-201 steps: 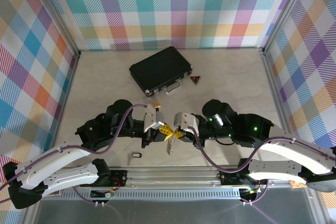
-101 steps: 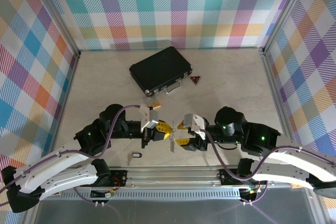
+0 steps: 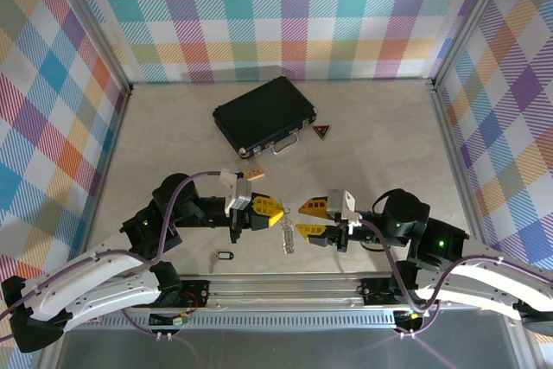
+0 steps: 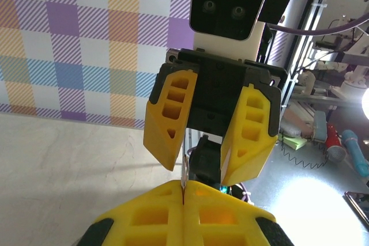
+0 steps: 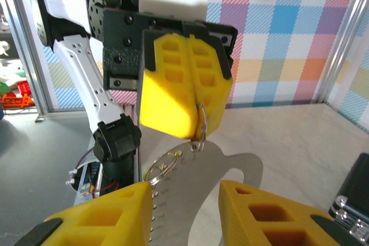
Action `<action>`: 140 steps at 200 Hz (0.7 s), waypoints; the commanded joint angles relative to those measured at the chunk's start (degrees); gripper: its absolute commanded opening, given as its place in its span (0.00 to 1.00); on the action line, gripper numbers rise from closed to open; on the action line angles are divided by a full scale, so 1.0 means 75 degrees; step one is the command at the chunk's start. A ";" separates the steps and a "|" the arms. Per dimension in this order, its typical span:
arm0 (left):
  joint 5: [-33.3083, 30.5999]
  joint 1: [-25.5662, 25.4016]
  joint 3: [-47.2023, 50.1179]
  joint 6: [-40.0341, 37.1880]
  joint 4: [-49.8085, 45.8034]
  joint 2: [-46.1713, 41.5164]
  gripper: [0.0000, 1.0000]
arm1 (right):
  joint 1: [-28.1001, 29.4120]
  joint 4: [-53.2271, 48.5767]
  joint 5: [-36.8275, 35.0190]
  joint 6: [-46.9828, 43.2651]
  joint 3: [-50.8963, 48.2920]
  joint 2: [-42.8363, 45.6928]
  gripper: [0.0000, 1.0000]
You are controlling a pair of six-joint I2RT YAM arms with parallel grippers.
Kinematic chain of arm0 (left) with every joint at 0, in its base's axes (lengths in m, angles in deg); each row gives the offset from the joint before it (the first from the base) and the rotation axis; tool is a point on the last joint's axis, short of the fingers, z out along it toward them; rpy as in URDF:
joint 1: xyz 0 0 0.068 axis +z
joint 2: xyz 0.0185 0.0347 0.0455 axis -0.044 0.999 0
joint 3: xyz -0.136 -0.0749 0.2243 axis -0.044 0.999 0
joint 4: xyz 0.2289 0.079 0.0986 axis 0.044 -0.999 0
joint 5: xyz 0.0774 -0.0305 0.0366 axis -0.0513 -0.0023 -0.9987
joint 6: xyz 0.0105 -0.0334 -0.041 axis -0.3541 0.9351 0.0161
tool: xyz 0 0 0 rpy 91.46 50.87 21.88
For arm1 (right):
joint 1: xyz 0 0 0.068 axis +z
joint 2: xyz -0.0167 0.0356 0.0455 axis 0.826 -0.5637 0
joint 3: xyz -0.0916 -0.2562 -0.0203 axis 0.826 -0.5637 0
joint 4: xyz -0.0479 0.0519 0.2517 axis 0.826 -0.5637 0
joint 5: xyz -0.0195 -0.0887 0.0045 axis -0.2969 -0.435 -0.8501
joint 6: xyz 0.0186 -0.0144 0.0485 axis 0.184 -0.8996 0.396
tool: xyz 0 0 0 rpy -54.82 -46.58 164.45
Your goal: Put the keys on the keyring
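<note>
The keys (image 3: 288, 237) hang above the table from my left gripper (image 3: 278, 213), which is shut on them. In the right wrist view the keys (image 5: 214, 172) are a flat silvery metal piece with a row of small holes and a thin wire loop, dangling from a small ring pinched in the left gripper's yellow fingers (image 5: 184, 93). My right gripper (image 3: 304, 219) faces them from the right, open, its fingertips to either side of the hanging metal. The keyring (image 3: 225, 255), a tiny dark oval, lies on the table near the front edge, below the left arm.
A black case (image 3: 263, 116) lies at the back centre, with a small red triangle (image 3: 322, 131) to its right. A small tan block (image 3: 254, 175) sits just behind the left gripper. Plaid walls close off three sides.
Both grippers were together at the keys; the right one has opened and drawn back to the right. The left arm has risen slightly, and the keys now hang from it alone.
</note>
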 commanded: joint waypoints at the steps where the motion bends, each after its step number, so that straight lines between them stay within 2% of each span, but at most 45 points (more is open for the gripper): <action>1: 0.0189 -0.0038 0.0055 0.0119 0.0584 -0.0067 0.00 | 0.0038 0.0826 0.0125 0.0211 -0.0124 0.0001 0.33; 92: 0.0212 -0.0038 0.0135 0.0092 0.0495 -0.0135 0.00 | 0.0033 0.1719 0.0191 0.0603 -0.0269 -0.0574 0.28; 140: 0.0236 -0.0038 0.0181 0.0093 0.0479 -0.0152 0.00 | 0.0039 0.1774 0.0122 0.0597 -0.0252 -0.0621 0.20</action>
